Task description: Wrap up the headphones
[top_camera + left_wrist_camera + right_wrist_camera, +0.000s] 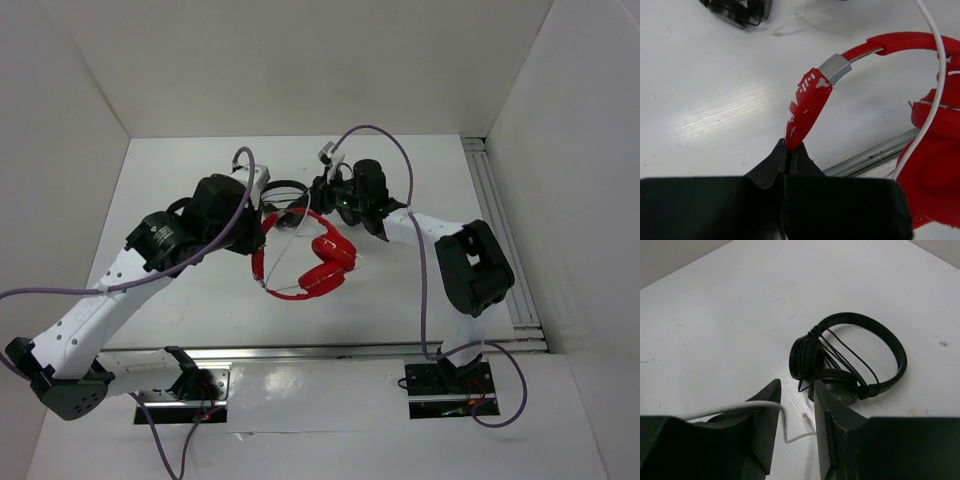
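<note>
Pinching the headphones (810,100) by the headband, the left gripper (787,150) is clamped tight. At its two o'clock, the right gripper (796,386) stands parted around the white cable (755,403).

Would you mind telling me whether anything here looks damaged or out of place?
Yes: the red headphones have a chipped headband. Below its silver joint, the red coating has flaked into pale patches, just above where the left gripper pinches it.

One red headphones (326,268), one black headphones (807,359)
</note>
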`<state>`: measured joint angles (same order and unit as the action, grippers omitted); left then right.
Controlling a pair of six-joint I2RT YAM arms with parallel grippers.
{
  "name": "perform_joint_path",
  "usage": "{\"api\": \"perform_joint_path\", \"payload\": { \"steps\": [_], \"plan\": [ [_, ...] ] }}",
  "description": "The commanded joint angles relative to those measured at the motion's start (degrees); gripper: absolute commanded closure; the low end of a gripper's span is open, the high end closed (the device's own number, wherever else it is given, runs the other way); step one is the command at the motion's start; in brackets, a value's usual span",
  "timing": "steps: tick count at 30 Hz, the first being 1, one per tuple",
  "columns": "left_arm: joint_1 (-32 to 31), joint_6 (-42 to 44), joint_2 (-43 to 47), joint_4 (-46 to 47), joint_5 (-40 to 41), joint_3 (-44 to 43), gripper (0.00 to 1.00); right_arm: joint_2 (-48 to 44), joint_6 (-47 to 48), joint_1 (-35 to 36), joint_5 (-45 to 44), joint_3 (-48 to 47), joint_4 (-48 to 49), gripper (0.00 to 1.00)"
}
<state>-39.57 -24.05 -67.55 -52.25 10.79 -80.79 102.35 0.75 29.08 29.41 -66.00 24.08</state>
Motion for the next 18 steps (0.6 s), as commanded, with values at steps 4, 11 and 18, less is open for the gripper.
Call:
{"api": "perform_joint_path", "payload": {
  "steps": [4,11,18],
  "plan": [
    [-0.4,-1.3,2.9,3.3,-4.8,-6.5,1.00,8.8,-17.1,-1.0,14.9,1.1,25.1,0.57],
    [-0.4,-4.4,1.8,3.3,-0.7,-11.4,1.00,20.4,-32.3,-1.0,18.6,0.6,46.6,0.54],
    [-0.4,-8.7,0.7,1.2,8.0,-20.0,1.00,19.8,-31.5,0.1,19.2,3.0,47.6,0.91]
  ]
}}
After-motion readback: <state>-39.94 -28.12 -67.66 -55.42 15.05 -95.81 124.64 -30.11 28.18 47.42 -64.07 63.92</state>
